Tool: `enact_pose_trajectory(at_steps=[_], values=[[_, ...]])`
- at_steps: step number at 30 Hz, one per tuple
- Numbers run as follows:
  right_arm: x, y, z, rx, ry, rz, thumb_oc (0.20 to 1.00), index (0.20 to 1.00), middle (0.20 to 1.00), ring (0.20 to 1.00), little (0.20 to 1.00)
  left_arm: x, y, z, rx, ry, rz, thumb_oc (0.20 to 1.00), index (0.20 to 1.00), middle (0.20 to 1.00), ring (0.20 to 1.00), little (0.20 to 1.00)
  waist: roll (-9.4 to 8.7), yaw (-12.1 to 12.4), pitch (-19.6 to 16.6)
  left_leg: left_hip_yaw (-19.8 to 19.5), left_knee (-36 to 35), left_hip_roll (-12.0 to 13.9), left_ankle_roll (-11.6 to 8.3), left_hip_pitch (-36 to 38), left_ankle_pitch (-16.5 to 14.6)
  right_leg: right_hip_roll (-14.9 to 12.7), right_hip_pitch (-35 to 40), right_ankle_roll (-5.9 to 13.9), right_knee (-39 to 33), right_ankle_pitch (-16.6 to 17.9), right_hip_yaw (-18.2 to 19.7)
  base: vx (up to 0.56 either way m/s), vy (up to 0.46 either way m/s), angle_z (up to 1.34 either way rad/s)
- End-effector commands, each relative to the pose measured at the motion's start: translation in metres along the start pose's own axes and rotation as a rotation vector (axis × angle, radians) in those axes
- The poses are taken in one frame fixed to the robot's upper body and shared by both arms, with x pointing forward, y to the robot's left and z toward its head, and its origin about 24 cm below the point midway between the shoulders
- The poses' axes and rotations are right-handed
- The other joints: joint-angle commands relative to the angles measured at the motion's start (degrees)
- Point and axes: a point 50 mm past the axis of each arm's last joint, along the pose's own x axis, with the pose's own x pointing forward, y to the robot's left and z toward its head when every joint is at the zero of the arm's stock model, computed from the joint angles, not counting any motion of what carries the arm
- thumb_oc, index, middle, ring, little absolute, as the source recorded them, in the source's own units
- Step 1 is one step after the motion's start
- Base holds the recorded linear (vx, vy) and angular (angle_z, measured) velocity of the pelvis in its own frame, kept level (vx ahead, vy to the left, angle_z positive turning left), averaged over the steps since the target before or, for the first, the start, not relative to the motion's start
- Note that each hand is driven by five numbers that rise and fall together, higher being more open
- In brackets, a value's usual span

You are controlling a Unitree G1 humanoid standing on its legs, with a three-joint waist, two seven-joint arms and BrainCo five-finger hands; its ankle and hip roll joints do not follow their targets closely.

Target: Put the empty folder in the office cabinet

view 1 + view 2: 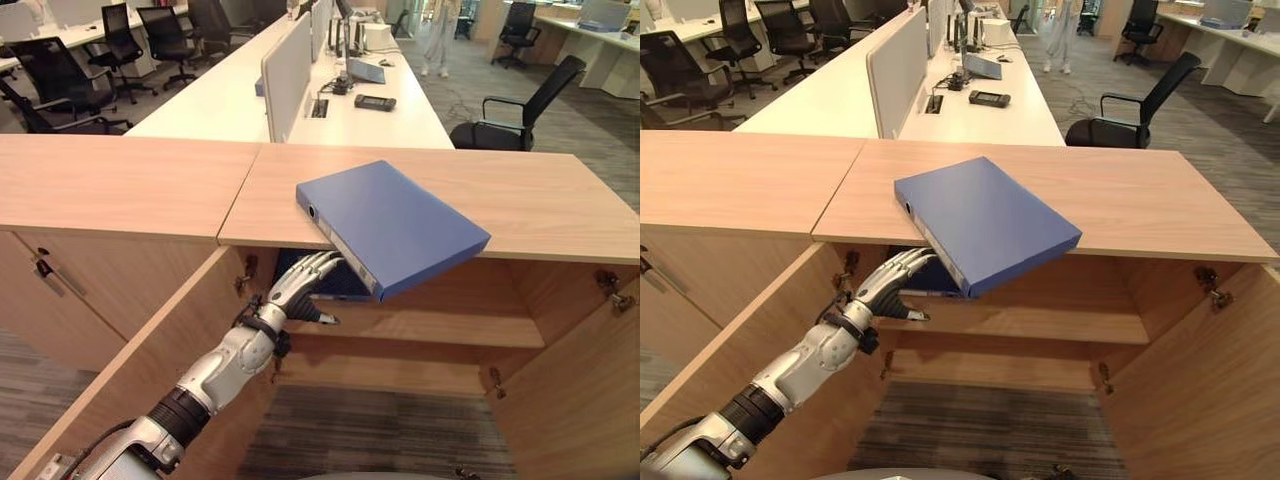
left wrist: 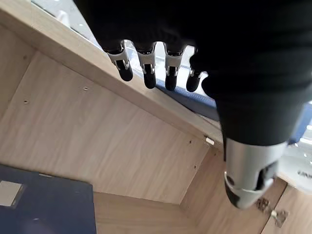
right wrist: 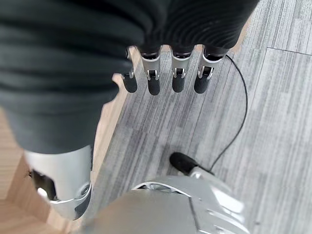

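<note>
Looking from the near side, we see the cabinet (image 1: 420,330) standing open, its two doors swung out toward us at the lower left and lower right, with grey carpet (image 1: 380,430) below the opening. Our left hand (image 1: 300,285) reaches up into the opening from the lower left, just under the front edge of the cabinet top, its fingers (image 2: 148,73) loosely extended and apart, clamped on nothing; the fingertips sit right below the overhanging corner of the folder (image 1: 390,225), and we cannot tell whether they touch it. Our right hand (image 3: 165,78) hangs over the carpet, fingers relaxed and holding nothing.

Inside, a wooden shelf (image 1: 430,325) crosses the cabinet. At its left end lies a second dark blue folder (image 1: 925,280), just behind our left hand; to the right of it the shelf is bare wood with open room up to the cabinet top.

On the cabinet top (image 1: 560,205) lies the blue folder, flat, closed and turned at an angle. Its near corner and spine, which has a small ring hole near the far end, jut out past the front edge over the opening. Bare wood lies to its left and right.

Beyond the cabinet, white desks (image 1: 220,100) with a divider screen (image 1: 285,70) run away from us, black office chairs (image 1: 520,105) around them, and a person (image 1: 440,35) stands at the far end.
</note>
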Motion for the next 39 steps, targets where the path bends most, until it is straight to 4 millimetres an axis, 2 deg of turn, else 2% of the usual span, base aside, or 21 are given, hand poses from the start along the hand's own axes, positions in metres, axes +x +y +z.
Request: enact_pose_trajectory(at_steps=[1,10,18,24,27,30,33,39], values=[[0.003,-0.003,0.021,-0.050,-0.059,-0.026,1.000,1.000,1.000,1.000,1.000,0.032,0.033,0.010,0.132,-0.087,0.115,1.000,1.000,1.000,1.000,1.000,-2.66,-0.1,1.1,-2.1,0.1,-3.0,2.10,3.0,-6.9,1.6,0.6,2.27,0.4,-2.4,1.2,0.01,-0.007,-0.04],[0.003,-0.004,0.022,-0.058,-0.066,-0.035,1.000,1.000,1.000,1.000,1.000,0.037,0.028,0.008,0.203,-0.083,0.104,1.000,1.000,1.000,1.000,1.000,-2.65,-0.4,1.1,-1.7,0.1,-2.9,2.05,3.4,-7.2,1.7,0.8,2.29,0.4,-2.4,1.5,0.01,-0.003,-0.06],[0.003,-0.005,0.024,-0.046,-0.069,-0.044,1.000,1.000,1.000,1.000,1.000,0.033,0.027,0.003,0.194,-0.057,0.122,1.000,1.000,1.000,1.000,1.000,-2.65,-0.2,1.0,-1.7,0.1,-3.0,2.05,3.7,-7.3,1.8,1.0,2.22,0.4,-2.5,1.6,0.00,0.000,0.00],[0.003,-0.005,0.024,-0.012,-0.070,-0.047,1.000,1.000,1.000,1.000,1.000,0.004,0.013,-0.005,0.081,-0.014,0.068,1.000,1.000,1.000,1.000,1.000,-2.85,0.9,1.6,-2.3,0.1,-2.9,2.09,3.6,-7.1,2.0,1.0,2.10,0.4,-2.4,1.2,0.00,0.000,0.00],[0.003,-0.008,0.021,0.017,-0.062,-0.056,1.000,1.000,1.000,1.000,1.000,-0.022,0.005,-0.015,0.018,0.040,0.004,1.000,1.000,1.000,1.000,1.000,-2.84,1.9,2.0,-2.6,0.1,-2.9,2.13,3.5,-7.0,2.0,1.0,2.07,0.4,-2.4,0.9,0.00,0.000,0.00],[0.002,-0.009,0.018,0.029,-0.056,-0.057,1.000,1.000,1.000,1.000,1.000,-0.036,0.002,-0.020,-0.023,0.077,-0.013,1.000,1.000,1.000,1.000,1.000,-2.93,2.3,2.2,-2.8,0.1,-2.9,2.17,3.3,-6.9,2.0,0.9,2.03,0.4,-2.4,0.8,0.00,0.000,0.00],[0.002,-0.010,0.014,0.056,-0.050,-0.059,1.000,1.000,1.000,1.000,1.000,-0.063,-0.002,-0.029,-0.110,0.154,-0.032,1.000,1.000,1.000,1.000,1.000,-3.07,3.2,2.6,-3.4,0.1,-3.0,2.22,3.0,-6.7,2.0,0.9,1.99,0.4,-2.3,0.3,-0.01,-0.005,0.06],[0.001,-0.011,0.008,0.080,-0.036,-0.058,1.000,1.000,1.000,1.000,1.000,-0.082,0.009,-0.031,-0.143,0.177,-0.004,1.000,1.000,1.000,1.000,1.000,-3.08,4.0,3.2,-4.2,0.1,-3.0,2.25,2.8,-6.5,2.0,0.9,1.95,0.4,-2.3,-0.1,0.00,0.001,0.10]])
